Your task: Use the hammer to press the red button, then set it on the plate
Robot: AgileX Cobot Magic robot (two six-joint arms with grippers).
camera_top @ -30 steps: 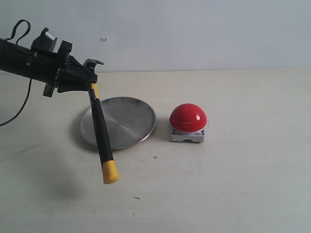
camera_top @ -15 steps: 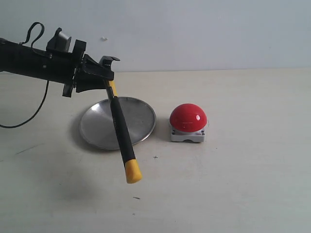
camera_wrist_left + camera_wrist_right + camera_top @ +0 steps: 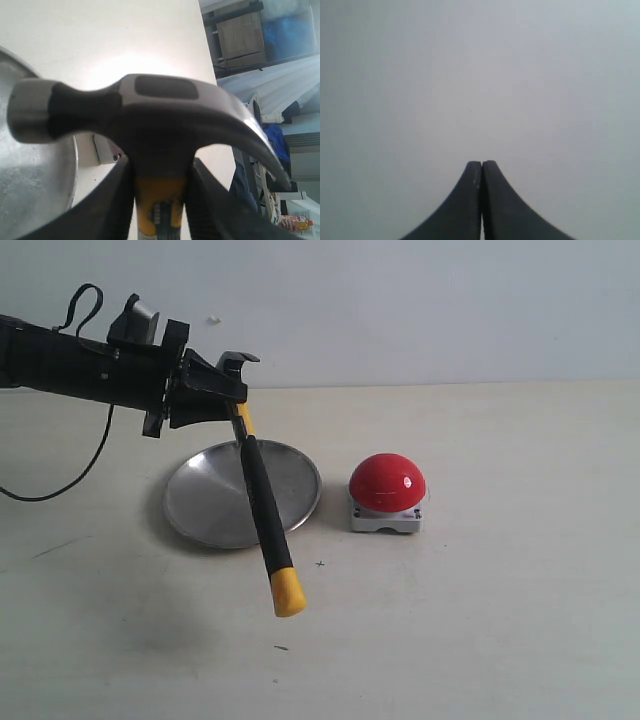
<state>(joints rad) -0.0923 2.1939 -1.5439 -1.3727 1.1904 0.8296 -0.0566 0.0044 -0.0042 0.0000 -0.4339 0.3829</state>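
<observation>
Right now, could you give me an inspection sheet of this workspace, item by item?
Surface: pale table, a few tiny dark specks.
Hammer: held in the air, handle slanting down, its yellow end lowest.
Button: red dome on a grey base, on the table to the right of the plate, apart from it.
Plate: silver, flat on the table, nothing lying in it.
Clutter: nothing seen.
Left pincer: shut on the hammer just below its head.
Right pincer: shut, holding nothing.
Cables: one black cable droops from the left arm.
Surroundings: plain wall behind the table; the left wrist view shows furniture beyond the table.
</observation>
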